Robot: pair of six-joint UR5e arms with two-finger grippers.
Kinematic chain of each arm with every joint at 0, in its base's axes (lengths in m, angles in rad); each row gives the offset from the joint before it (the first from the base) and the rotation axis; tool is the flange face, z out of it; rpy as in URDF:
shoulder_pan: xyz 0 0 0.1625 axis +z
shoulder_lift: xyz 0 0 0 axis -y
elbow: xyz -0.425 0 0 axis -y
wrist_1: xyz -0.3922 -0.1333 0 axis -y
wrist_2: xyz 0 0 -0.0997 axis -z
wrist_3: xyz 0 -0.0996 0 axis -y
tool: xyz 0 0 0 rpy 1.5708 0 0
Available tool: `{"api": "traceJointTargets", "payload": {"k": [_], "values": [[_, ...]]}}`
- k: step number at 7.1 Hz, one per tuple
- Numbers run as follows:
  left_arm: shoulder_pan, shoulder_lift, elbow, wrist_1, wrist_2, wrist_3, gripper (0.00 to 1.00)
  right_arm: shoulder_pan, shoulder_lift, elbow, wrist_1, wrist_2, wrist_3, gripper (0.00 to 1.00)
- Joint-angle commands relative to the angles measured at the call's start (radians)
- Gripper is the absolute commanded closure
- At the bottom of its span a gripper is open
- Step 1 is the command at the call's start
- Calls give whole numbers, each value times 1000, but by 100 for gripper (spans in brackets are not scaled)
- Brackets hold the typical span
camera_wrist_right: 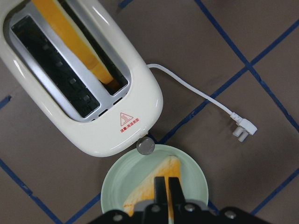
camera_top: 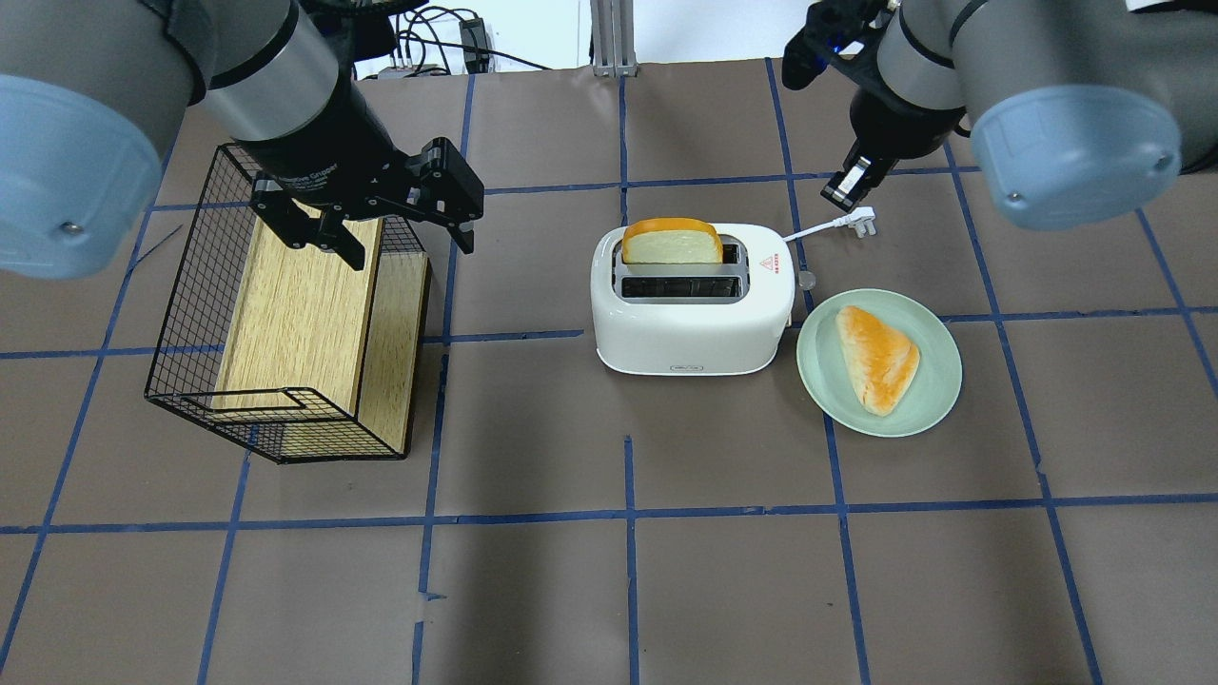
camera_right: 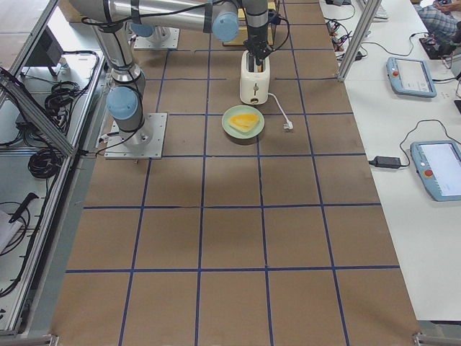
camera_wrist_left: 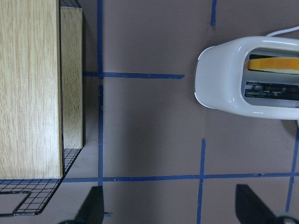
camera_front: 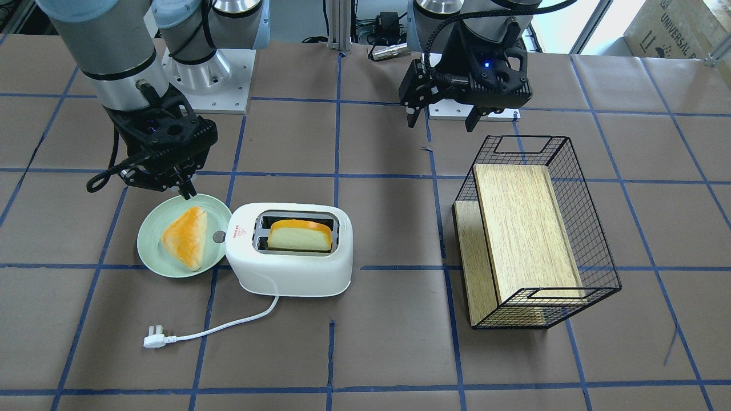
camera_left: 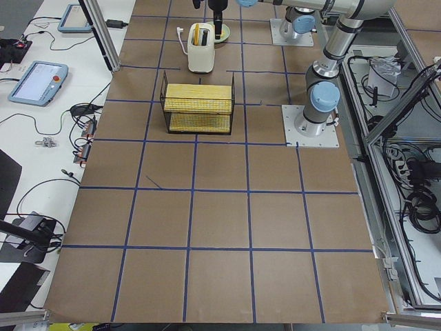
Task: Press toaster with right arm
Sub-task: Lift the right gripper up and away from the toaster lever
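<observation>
The white toaster stands mid-table with an orange-crusted bread slice upright in one slot; its other slot is empty. Its silver knob faces a green plate. It also shows in the overhead view and the right wrist view. My right gripper is shut and empty. It hovers over the plate's edge, beside the toaster's knob end and apart from it. In the right wrist view the right gripper sits just short of the knob. My left gripper is open and empty, far from the toaster.
A green plate with a triangular bread piece touches the toaster's knob end. The white cord ends in a plug on the table. A black wire basket holding wooden boards lies under the left arm's side.
</observation>
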Motion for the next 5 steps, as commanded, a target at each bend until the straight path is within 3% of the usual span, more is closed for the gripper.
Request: {"api": "traceJointTargets", "payload": {"k": [1, 3, 5], "values": [[0, 0, 0, 0, 0, 0, 0, 1, -5, -42, 110, -2, 250, 83], [0, 0, 0, 0, 0, 0, 0, -2, -5, -60, 173, -2, 489, 80], [0, 0, 0, 0, 0, 0, 0, -10, -31, -66, 200, -17, 554, 60]]}}
